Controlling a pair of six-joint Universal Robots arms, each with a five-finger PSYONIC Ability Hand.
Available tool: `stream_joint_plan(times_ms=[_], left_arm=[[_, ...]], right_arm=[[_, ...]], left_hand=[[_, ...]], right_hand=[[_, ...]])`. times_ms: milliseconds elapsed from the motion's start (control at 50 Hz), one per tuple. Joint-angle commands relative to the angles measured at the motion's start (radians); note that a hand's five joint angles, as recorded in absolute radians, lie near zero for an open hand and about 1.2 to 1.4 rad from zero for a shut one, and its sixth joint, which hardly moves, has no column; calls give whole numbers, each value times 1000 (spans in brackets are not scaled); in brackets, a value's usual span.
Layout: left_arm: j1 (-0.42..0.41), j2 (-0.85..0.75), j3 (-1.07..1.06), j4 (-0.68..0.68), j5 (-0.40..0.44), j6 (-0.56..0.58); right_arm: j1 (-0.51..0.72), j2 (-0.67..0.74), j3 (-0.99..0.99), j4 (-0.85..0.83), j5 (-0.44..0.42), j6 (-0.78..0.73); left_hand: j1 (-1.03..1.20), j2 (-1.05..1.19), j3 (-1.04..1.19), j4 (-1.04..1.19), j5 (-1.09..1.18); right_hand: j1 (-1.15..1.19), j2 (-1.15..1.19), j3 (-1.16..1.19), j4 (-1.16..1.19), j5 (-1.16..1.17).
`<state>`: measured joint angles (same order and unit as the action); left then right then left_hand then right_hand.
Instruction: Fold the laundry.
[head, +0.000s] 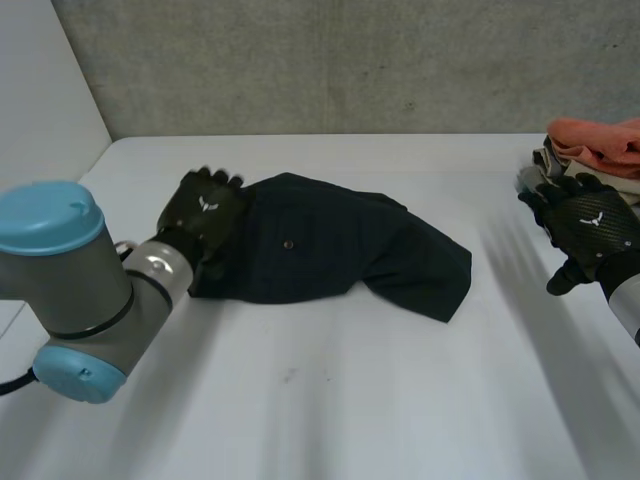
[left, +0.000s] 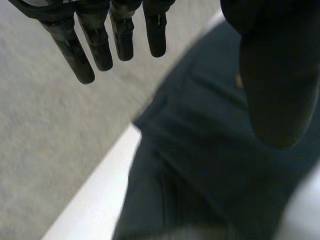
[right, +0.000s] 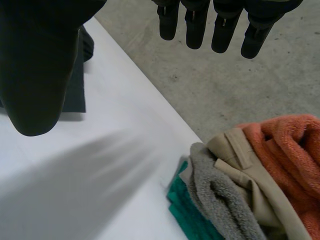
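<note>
Dark navy cloth, a crumpled garment with a small button, lies in the middle of the white table. Its long axis runs across the table from my left side to my right. My left hand sits over the garment's left end. In its wrist view the fingers are straight and spread away from the thumb, gripping nothing, and I cannot tell whether the palm touches the cloth. My right hand hovers well apart from the garment's right end, its fingers also straight and holding nothing. It is beside the heap of laundry: an orange towel, beige trousers, a grey towel and a green cloth. The left hand is much the nearer. I judge the fold starts with the left hand at the garment's left end.
</note>
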<state>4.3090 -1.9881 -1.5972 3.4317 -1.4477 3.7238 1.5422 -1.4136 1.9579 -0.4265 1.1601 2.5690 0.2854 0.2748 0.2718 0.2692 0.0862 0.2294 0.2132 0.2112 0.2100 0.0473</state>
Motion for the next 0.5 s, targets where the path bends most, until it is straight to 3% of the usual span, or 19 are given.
stream_joint_plan(times_ms=[20,180,240,280,340,420,460,500], left_arm=[[43,-147,22,4,58,79],[54,-267,131,15,116,74],[55,-307,171,44,113,80],[55,-319,192,96,96,87],[58,-311,200,174,41,88],[70,-238,215,401,-172,88],[78,-190,217,470,-203,84],[69,-138,223,544,-169,81]], right_arm=[[39,1,2,22,1,-1],[49,1,12,22,24,-4],[50,2,13,22,30,-6],[50,2,15,22,32,-6],[50,1,16,23,32,-7],[52,-4,18,23,32,-7],[53,-11,18,23,32,-6],[64,-19,18,23,32,-3]], left_hand=[[25,36,39,41,50],[236,247,249,252,261],[625,636,639,642,650],[1108,1118,1121,1124,1133],[1111,1121,1124,1127,1136],[1111,1121,1124,1127,1136],[1111,1121,1124,1127,1136],[1111,1121,1124,1127,1136]], right_hand=[[-55,-39,-37,-36,-47],[-55,-39,-37,-36,-47],[-55,-39,-37,-36,-47],[-55,-39,-37,-36,-47],[-55,-39,-37,-36,-47],[-55,-39,-37,-36,-47],[-55,-39,-37,-36,-47],[-55,-39,-37,-36,-47]])
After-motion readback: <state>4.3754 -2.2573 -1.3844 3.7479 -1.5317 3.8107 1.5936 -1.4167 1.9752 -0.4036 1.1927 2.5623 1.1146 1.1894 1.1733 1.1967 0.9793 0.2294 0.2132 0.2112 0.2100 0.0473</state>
